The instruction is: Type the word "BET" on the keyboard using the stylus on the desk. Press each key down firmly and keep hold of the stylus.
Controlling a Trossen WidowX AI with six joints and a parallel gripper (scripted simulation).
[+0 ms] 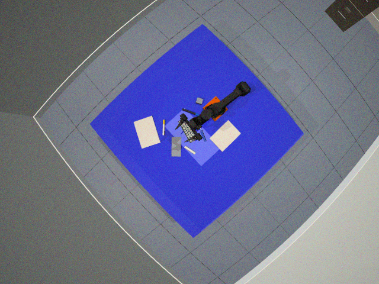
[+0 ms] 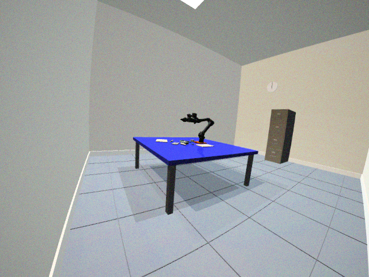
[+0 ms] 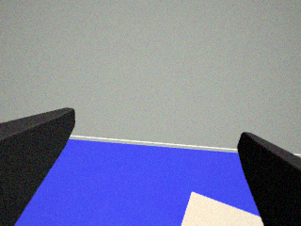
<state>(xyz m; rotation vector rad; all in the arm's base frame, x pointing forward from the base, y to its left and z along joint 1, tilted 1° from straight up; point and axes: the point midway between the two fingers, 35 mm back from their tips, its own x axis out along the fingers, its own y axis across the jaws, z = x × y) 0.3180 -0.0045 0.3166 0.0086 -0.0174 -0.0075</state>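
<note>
The keyboard (image 1: 187,131), with pale keys, lies on the blue desk (image 1: 192,198) (image 2: 208,153) (image 3: 118,174), seen from above between the fingers. My gripper (image 1: 182,134) (image 2: 181,119) (image 3: 157,128) is wide open and empty, high above the desk and pointing roughly level. Several pen-like things lie around the keyboard: a dark one with a blue end (image 1: 188,111), a blue one (image 1: 202,134), a white one (image 1: 190,149) and a white one with a yellow end (image 1: 163,127). I cannot tell which is the stylus.
Two cream sheets (image 1: 147,132) (image 1: 225,135) lie either side; one cream sheet (image 3: 216,214) shows low in the wrist view. A grey patterned block (image 1: 176,147) lies near the keyboard, a small grey block (image 1: 199,100) near the arm's orange base (image 1: 215,99). A lighter blue patch (image 1: 202,157) lies under the keyboard area.
</note>
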